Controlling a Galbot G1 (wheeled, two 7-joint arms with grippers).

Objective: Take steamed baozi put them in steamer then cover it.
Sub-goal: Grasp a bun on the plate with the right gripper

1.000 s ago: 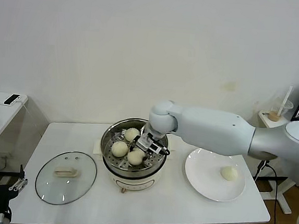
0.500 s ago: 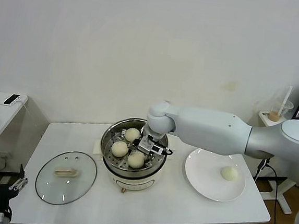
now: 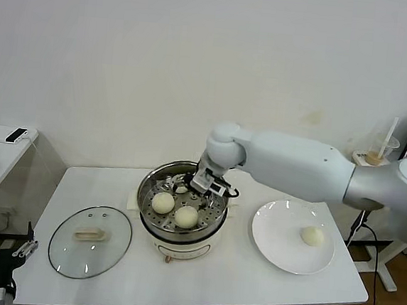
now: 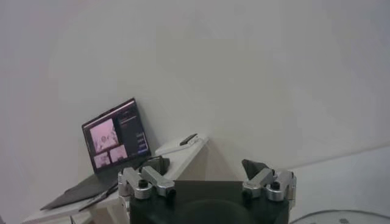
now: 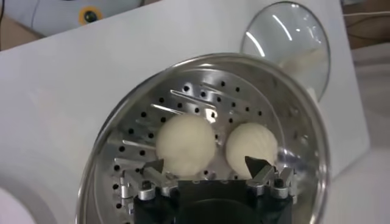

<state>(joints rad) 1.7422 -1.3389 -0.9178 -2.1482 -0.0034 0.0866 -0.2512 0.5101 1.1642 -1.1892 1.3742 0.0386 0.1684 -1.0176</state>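
The right tool (image 5: pixel 207 172) hangs over the steamer (image 3: pixel 148 190), jaws apart and empty. Just beneath sit baozi (image 5: pixel 186 145) on the perforated tray, spaced so another fits. Off to its far side, one bun (image 3: pixel 312 235) waits on the plate (image 3: pixel 274 244); the cover (image 3: pixel 89 241) lies flat on the white worktop (image 3: pixel 213 285). The left tool (image 4: pixel 207 179), parked low, also stands apart.

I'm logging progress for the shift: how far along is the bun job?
Done: buns sit on the steamer tray. In hand: the right gripper hangs open and empty above them. Left: one bun on the plate, and the glass cover lies on the table. The left gripper is parked open.
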